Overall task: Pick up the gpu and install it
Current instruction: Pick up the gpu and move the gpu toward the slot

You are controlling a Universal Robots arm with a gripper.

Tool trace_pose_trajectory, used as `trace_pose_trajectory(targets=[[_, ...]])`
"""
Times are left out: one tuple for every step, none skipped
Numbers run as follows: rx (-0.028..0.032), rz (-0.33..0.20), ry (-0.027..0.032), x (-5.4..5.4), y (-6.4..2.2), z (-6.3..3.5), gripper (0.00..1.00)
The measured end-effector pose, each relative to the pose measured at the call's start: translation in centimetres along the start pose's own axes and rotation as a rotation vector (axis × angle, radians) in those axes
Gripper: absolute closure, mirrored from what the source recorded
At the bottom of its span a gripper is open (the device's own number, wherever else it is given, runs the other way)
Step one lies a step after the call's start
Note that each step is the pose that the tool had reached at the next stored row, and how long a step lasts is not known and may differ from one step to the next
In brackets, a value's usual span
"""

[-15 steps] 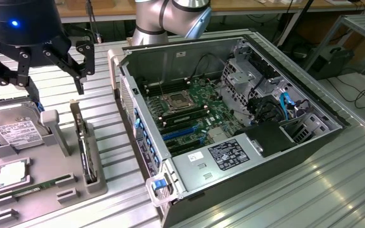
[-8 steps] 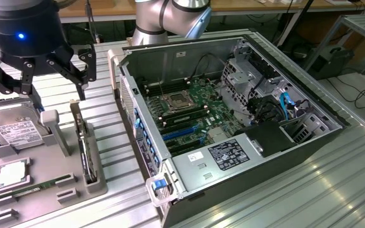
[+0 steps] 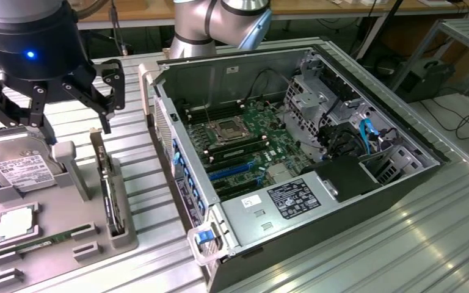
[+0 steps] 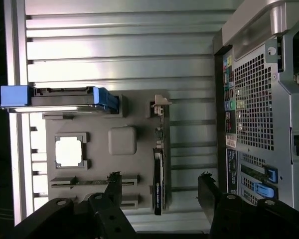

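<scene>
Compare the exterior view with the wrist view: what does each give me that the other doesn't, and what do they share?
Exterior view: the inside of the open computer case, with its motherboard, plus the arm behind it. Wrist view: the case's perforated rear grille, seen face-on. Shared: the grey tray carrying the hard drive, the memory stick and the gpu standing on edge, and the open gripper above the tray; in the wrist view its fingers stand either side of the gpu.
</scene>
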State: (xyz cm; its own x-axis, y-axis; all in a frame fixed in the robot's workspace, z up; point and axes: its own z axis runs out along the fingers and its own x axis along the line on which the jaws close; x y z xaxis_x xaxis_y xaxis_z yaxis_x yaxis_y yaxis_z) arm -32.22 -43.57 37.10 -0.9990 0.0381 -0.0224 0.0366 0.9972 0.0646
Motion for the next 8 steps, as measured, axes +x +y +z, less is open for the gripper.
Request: trace_pose_trajectory(targets=[[0.0001, 0.000, 0.0001, 0.00, -0.02, 0.08, 0.28], [0.0001, 0.000, 0.0001, 0.00, -0.07, 0.19, 0.28], [0.0003, 0.000, 0.0003, 0.00, -0.10, 0.21, 0.28], [0.0002, 0.000, 0.0003, 0.00, -0.13, 0.24, 0.28], [0.0002, 0.000, 0.0002, -0.01, -0.19, 0.28, 0.28], [0.0000, 0.000, 0.0001, -0.01, -0.24, 0.32, 0.28], [0.0002, 0.000, 0.0002, -0.01, -0.34, 0.36, 0.28], [0.0002, 0.000, 0.0002, -0.01, -0.45, 0.42, 0.28]])
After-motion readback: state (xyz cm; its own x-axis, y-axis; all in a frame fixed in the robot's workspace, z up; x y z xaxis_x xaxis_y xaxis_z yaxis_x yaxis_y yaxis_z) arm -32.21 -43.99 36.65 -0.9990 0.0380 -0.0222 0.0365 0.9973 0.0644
